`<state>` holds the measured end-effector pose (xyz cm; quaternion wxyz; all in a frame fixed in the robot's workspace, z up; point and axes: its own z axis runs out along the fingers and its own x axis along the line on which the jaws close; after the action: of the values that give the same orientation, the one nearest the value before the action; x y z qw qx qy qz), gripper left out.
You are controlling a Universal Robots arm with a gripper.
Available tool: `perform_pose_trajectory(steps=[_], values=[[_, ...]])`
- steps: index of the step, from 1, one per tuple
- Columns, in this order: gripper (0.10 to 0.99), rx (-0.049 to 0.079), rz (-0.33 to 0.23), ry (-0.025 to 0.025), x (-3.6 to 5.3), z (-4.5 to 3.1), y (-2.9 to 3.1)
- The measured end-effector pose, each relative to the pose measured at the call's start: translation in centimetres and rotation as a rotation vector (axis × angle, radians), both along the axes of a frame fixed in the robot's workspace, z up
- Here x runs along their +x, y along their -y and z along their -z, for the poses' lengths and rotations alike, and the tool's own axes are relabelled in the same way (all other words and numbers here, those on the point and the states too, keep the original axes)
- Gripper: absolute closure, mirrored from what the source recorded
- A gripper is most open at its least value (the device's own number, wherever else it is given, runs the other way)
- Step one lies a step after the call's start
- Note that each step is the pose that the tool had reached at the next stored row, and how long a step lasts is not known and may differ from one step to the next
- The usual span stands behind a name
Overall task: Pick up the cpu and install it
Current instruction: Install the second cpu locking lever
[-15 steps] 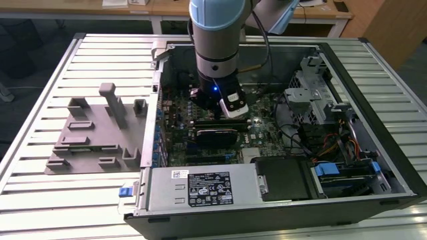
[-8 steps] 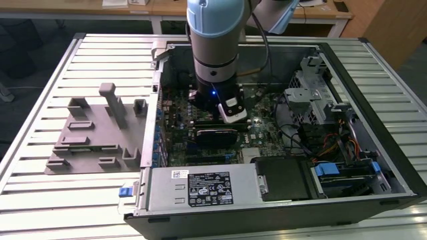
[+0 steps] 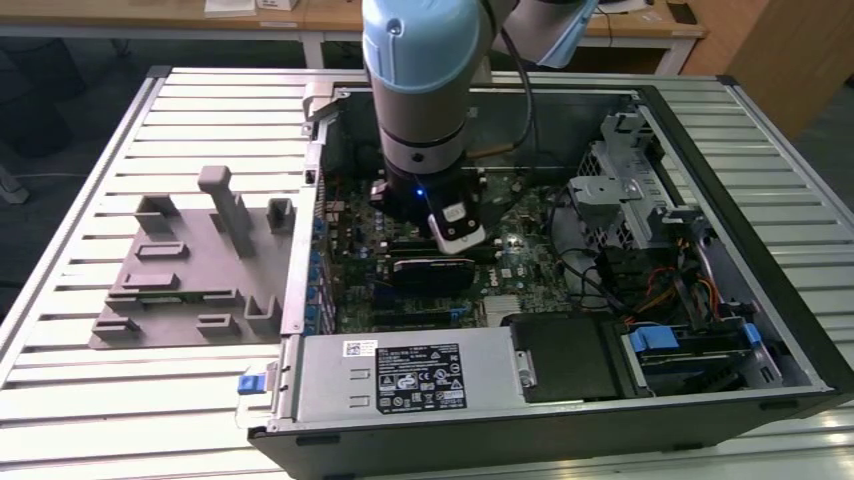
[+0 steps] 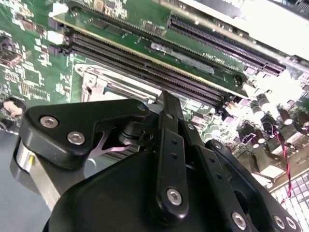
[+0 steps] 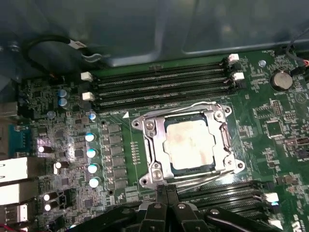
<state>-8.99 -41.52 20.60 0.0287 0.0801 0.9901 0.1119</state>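
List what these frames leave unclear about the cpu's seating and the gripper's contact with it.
- Socket area under the arm in the exterior view: hidden by the arm.
- Whether the cpu is fully seated or the metal frame is latched: the first wrist view doesn't settle it.
- Fingertips of the gripper: cut off by the frame edge in the first wrist view, so contact is unclear.

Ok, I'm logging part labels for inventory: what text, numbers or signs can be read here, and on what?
On the power supply, the black label: white print and symbols, too small to read.
Beside it, the white sticker: too small to read.
On the motherboard, white markings in both wrist views: blurred, unreadable.
On the cpu, seated in its socket: no print visible.
Nothing can be quoted.
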Motion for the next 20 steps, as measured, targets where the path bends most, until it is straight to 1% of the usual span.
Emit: perform_pose_trajectory(steps=[2, 3, 7, 12, 20], values=[[0.98, 0.014, -0.002, 0.0, -0.15, 0.17, 0.03], [0.98, 0.018, -0.003, 0.0, -0.21, 0.23, 0.05], [0.98, 0.026, -0.006, 0.0, -0.38, 0.4, 0.3], [0.98, 0.042, -0.009, 0.0, -0.5, 0.68, 0.48], [0.98, 0.049, -0.013, -0.0001, -0.51, 0.74, 1.32]])
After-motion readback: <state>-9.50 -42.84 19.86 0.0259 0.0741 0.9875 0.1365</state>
